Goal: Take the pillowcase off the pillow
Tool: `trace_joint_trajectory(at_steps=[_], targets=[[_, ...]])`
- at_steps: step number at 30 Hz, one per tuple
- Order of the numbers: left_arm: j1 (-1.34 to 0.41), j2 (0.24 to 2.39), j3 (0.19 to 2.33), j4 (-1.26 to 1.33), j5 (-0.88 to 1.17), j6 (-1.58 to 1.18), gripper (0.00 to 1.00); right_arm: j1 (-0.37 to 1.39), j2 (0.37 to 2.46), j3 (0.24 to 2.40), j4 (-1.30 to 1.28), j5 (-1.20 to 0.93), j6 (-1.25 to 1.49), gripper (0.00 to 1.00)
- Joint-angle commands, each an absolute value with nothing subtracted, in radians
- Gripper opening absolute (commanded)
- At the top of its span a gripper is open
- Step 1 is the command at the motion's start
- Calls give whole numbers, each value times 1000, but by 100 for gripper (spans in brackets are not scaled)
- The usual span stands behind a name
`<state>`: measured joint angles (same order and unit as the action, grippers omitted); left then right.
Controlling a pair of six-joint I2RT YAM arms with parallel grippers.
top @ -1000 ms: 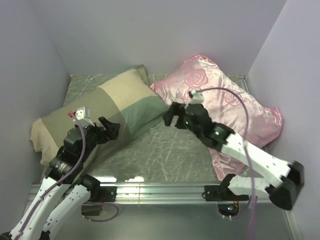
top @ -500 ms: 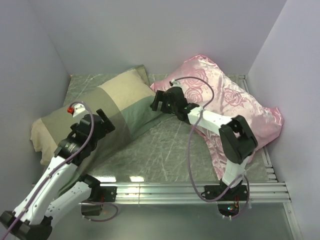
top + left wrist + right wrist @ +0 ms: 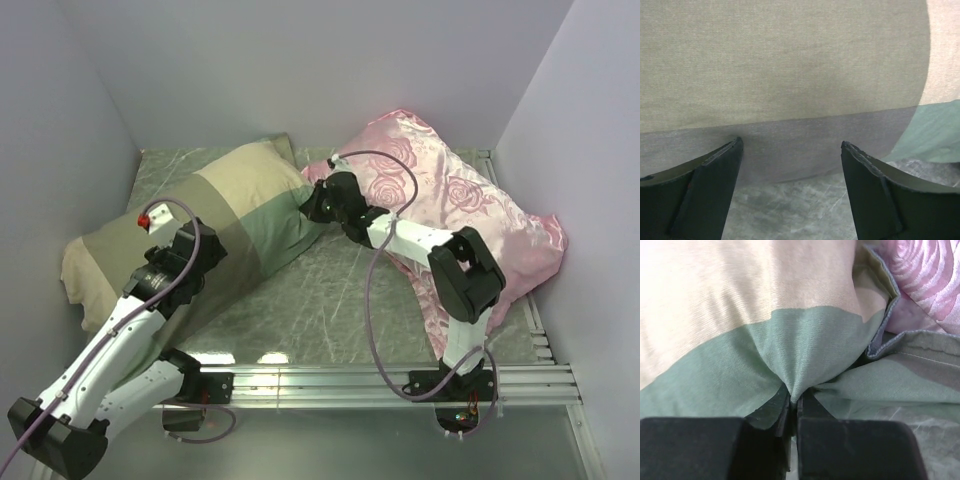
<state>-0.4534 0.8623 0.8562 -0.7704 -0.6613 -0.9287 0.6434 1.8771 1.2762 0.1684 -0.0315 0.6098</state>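
Looking down from the top external view, we see the pillowcase (image 3: pixel 235 210) lying plump across the left half of the tabletop (image 3: pixel 330 300), running from the lower left up toward the centre. Its right end touches a pink rose-patterned cushion (image 3: pixel 460 200). No white of the pillow shows anywhere, so we judge that it sits wholly inside and the removal has barely begun. The right gripper (image 3: pixel 312 205) reaches to the green end of the case at the frame's centre. The left gripper (image 3: pixel 200 255) rests over the olive block near the lower edge of the case.

In the left wrist view the jaws stand wide apart, and between them we see only the olive cloth and the grey band beneath it. The fingers (image 3: pixel 710 190) hold nothing. A strip of tabletop shows at the bottom.

In the right wrist view the jaws are closed on a pinched fold of the green cloth at bottom centre. To the right, a hemmed edge (image 3: pixel 885 325) with a grey-blue inner face curls open, with the pink cushion in the upper right corner behind it.

We judge one hold made. The second grip and the whole pull-off remain.
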Motion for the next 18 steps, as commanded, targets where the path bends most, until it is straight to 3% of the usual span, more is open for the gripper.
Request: trace_joint_trajectory(at_steps=[1,4,8,12,18], targets=[[-457,827,854,-715,-675,-904,82,684,1717,1281,195,-12,584,0],[-456,816,861,-696,-661,-867,79,716,1599,1267,141,30,569,0],[-457,789,867,-632,-571,-751,93,768,1404,1264,71,84,528,0],[-456,752,867,-572,-485,-697,99,828,1257,1262,6,136,515,0],[-457,830,945,-546,-271,-615,95,931,1043,1275,-110,219,505,0]])
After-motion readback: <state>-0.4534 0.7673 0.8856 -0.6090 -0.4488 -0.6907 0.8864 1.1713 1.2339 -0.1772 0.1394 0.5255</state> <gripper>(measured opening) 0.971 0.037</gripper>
